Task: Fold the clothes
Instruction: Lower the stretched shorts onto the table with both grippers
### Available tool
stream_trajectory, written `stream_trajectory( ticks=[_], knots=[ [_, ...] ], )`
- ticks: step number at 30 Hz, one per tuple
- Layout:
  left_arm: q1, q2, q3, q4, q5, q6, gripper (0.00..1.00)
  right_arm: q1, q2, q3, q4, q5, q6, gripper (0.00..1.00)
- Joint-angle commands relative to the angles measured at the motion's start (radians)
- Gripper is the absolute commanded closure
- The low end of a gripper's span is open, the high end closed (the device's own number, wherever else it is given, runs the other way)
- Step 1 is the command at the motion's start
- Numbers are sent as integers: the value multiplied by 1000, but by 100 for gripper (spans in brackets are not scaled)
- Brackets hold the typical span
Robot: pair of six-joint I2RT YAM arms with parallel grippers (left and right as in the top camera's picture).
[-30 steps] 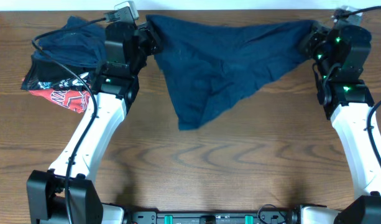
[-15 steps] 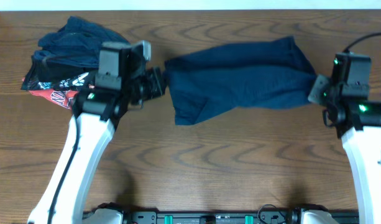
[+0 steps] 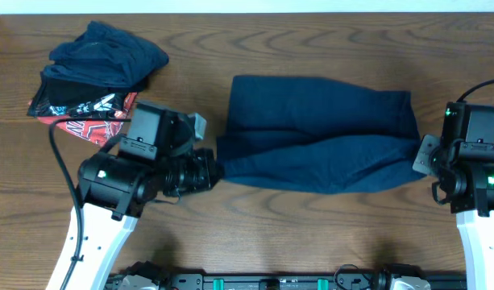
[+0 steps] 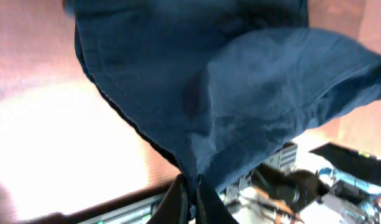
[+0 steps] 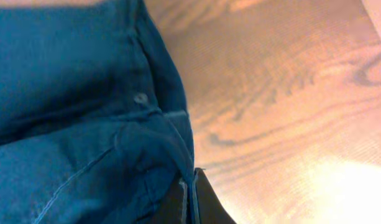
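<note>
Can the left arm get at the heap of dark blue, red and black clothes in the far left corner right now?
Probably not yet: the left gripper is shut on the wide navy cloth, though nothing blocks the heap.

Overhead looks straight down over the table (image 3: 311, 234). Each wrist view sits close on the navy garment (image 3: 319, 133), which overhead shares.

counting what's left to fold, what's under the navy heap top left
A black garment and a red one, both with white print, stick out from under the navy heap along its near edge. How far they run beneath, and whether anything else lies there, is covered.
</note>
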Motion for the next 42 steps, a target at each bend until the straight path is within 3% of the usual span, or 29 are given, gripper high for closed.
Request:
stream_trajectory(
  ticks=[1, 6, 9, 14, 19, 23, 28, 35, 42],
  knots=[
    [-17, -28, 18, -9, 16, -3, 94, -9, -10, 12, -32, 79, 71, 99],
    [-17, -147, 27, 80, 16, -2, 94, -9, -14, 12, -109, -126, 57, 99],
    [-17, -214, 27, 145, 11, -18, 94, -11, -15, 12, -196, -110, 188, 99],
    [-17, -300, 27, 157, -45, -85, 94, -23, -44, 12, -269, -96, 216, 99],
    [-17, -314, 27, 88, -48, -114, 94, -56, -115, 13, -234, -21, 261, 99],
    [-17, -299, 16, 45, -179, -115, 94, -68, -134, 12, -135, -25, 259, 99],
    [-17, -220, -16, 143, -354, -114, 94, -68, -50, 12, -33, -45, 249, 99],
    [-17, 50, -42, 330, -364, -66, 94, -68, 166, 12, 47, -44, 243, 99],
    [-17, 367, -42, 595, -409, -8, 94, -69, 396, 12, 242, -32, 232, 99]
  ],
)
